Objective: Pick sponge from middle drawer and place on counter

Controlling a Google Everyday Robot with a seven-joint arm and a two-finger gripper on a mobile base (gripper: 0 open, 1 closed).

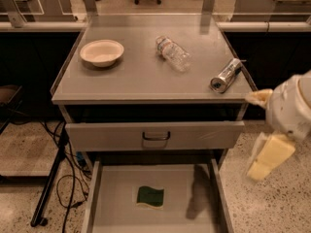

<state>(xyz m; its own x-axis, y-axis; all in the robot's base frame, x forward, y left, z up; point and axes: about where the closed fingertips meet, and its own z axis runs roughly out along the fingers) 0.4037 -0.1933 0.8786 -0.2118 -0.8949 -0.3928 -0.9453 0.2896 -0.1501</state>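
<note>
The sponge (150,196), its dark green face up, lies flat on the floor of the open middle drawer (114,191), left of centre. The counter (146,72) is the grey cabinet top above it. My gripper (268,158), a cream-coloured part under the white arm (291,108), hangs at the right of the cabinet. It is outside the drawer's right wall, above and to the right of the sponge, and holds nothing that I can see.
On the counter stand a white bowl (101,52) at the left, a clear plastic bottle (173,52) lying in the middle and a silver can (226,75) lying near the right rim. A closed drawer front with a dark handle (155,136) sits above the open drawer. Cables and a stand leg (48,188) are at the left.
</note>
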